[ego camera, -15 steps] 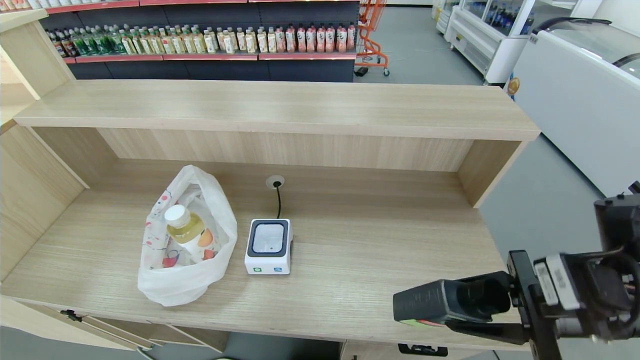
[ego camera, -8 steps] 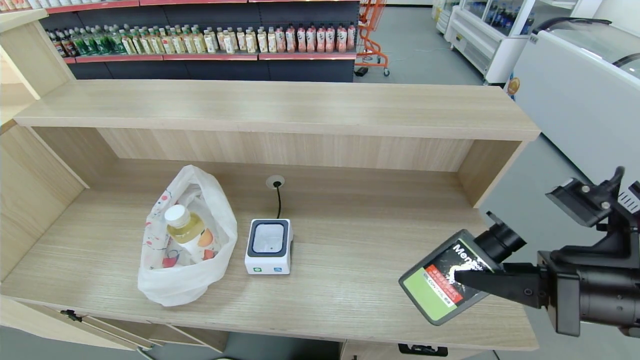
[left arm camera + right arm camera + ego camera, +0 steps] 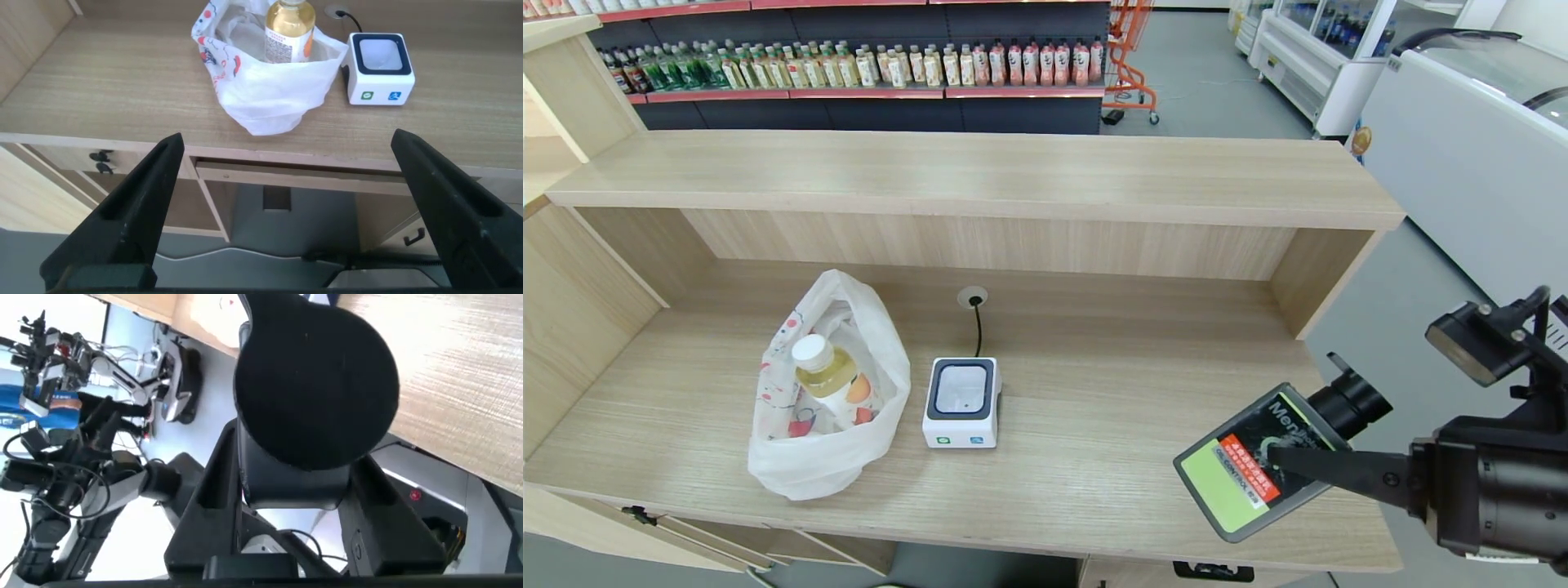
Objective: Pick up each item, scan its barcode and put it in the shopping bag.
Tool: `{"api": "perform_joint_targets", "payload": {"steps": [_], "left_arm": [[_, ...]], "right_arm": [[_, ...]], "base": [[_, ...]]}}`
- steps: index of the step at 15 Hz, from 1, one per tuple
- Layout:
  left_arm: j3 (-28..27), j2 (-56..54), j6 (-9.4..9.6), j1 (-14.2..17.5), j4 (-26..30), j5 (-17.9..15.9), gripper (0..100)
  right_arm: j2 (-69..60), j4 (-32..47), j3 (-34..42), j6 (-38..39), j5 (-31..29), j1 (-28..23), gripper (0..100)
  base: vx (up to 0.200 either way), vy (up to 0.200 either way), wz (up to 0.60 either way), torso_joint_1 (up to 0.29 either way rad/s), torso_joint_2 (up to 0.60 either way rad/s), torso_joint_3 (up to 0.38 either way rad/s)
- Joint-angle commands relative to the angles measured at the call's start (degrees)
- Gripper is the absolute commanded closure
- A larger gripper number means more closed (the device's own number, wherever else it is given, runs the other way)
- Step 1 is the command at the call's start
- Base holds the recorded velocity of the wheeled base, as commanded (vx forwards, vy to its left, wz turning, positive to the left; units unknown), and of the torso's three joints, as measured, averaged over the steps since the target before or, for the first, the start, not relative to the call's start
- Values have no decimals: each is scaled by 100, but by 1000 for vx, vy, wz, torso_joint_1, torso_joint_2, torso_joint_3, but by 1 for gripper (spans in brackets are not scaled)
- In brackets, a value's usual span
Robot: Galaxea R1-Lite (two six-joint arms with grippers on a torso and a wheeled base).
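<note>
Here, the right gripper (image 3: 1278, 457) was clamped on a black bottle (image 3: 1232, 486), tilted above the counter's (image 3: 1111, 392) front right edge, at 4 o'clock from the scanner (image 3: 961, 402). The shopping bag (image 3: 800, 465), holding a yellow drink bottle (image 3: 829, 376), stood at the scanner's 9 o'clock. The left gripper (image 3: 288, 143) gaped wide and held nothing.

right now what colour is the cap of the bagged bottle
White cap, best in the head view.
</note>
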Motion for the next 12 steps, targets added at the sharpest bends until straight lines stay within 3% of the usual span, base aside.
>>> {"api": "perform_joint_targets", "payload": {"steps": [1,7,12], "left_arm": [[0,1,-4,1,-2,-6,0],[0,1,31,1,-2,-6,0],[0,1,5,1,-2,-6,0]], "right_arm": [[46,-17,22,-1,0,24,100],[-103,-34,198,8,0,103,100],[117,-351,154,8,-17,59,100]], "base": [[0,0,0,0,0,0],[0,0,0,0,0,0],[0,200,0,3,3,3]]}}
